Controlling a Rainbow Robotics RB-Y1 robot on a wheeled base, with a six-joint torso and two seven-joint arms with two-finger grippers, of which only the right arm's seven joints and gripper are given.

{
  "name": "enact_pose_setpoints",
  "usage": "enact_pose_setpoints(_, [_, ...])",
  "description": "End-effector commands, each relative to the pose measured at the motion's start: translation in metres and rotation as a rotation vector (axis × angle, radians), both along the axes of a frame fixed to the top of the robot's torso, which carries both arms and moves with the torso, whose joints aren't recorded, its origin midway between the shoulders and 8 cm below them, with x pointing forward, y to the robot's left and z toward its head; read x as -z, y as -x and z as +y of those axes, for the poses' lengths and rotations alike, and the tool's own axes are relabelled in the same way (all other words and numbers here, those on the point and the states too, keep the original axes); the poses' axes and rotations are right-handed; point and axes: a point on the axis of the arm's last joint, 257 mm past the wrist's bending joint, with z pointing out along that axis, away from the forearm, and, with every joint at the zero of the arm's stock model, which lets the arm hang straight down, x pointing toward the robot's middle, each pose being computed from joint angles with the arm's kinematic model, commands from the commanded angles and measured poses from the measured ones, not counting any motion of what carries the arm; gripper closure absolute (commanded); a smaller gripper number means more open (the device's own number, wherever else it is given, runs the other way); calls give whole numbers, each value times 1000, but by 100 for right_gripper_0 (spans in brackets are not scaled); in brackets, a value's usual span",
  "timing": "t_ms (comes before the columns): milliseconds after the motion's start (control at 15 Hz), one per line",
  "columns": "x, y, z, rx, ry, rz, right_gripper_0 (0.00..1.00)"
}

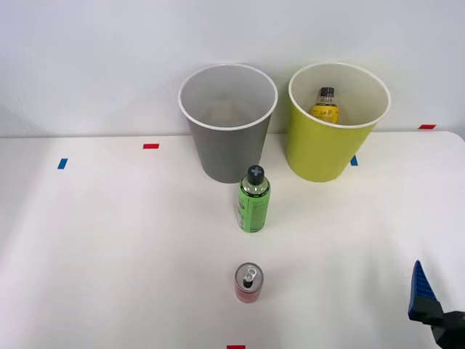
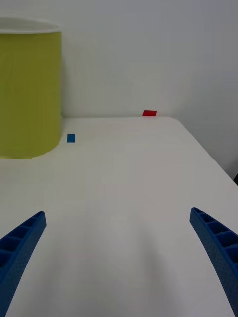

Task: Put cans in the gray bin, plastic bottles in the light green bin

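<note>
Front view: the white table [image 1: 109,240] is being occupied by a tall tapered gray bin with a white rim [image 1: 227,149] and, just beside it on its right, a tall lime-green bin with a white rim [image 1: 320,149], both at the far edge. A small yellow black-capped plastic bottle [image 1: 325,105] is being held upright inside the lime-green bin. A green-labelled black-capped plastic bottle [image 1: 253,202] is being kept upright just in front of the gray bin. A short red drink can with a silver top [image 1: 248,282] is being left standing nearer the robot, well apart from both bins. The right gripper [image 2: 119,257] is being kept released, its blue ribbed fingers [image 2: 20,247] spread wide over bare table, grasping nothing, well apart from the lime-green bin, can and green bottle
</note>
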Motion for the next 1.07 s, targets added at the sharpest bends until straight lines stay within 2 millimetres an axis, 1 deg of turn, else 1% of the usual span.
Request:
enact_pose_setpoints(67, [14, 6, 16, -22, -12, 44, 0])
enact_pose_setpoints(200, [30, 6, 30, -45, -10, 70, 0])
enact_pose_setpoints(333, [36, 0, 40, -83, 82, 22, 0])
enact_pose_setpoints(467, [42, -3, 51, -120, 122, -8, 0])
enact_pose_setpoints(600, [48, -2, 72, -180, 122, -54, 0])
enact_pose_setpoints(667, [52, 1, 79, -204, 124, -84, 0])
enact_pose_setpoints(867, [62, 12, 93, -228, 131, -140, 0])
enact_pose_setpoints(933, [62, 15, 96, -232, 137, -153, 0])
enact_pose_setpoints(1067, [65, 21, 102, -232, 219, -157, 0])
